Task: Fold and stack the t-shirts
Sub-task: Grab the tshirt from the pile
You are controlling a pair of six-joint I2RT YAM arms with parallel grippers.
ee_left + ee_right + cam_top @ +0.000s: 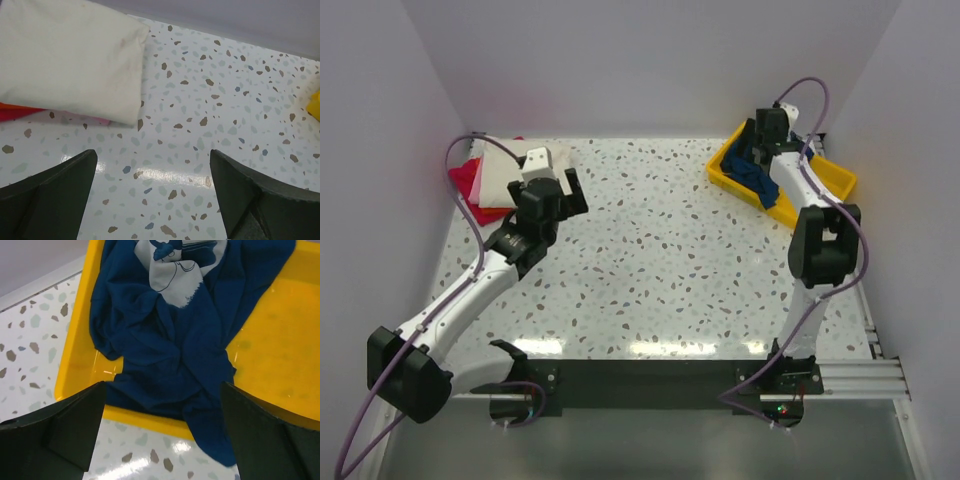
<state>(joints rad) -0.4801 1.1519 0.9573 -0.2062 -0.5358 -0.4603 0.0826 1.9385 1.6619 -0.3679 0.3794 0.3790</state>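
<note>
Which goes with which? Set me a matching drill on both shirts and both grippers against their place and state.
Things:
1 navy shirt
2 cream shirt
3 left gripper
4 right gripper

States:
A folded, atop red shirt
B open, over bare table
C open, over tray
D crumpled, in tray

Pairs: 1-D, 2-A, 3-B, 4-C

Robot lab cell: plain white walls (650, 60), speckled tabletop (660, 260), aluminium mounting rail (860, 378).

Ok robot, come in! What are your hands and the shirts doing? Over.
Left gripper open, beside folded cream shirt. Right gripper open above navy shirt, crumpled in yellow tray. Nothing blocking.
</note>
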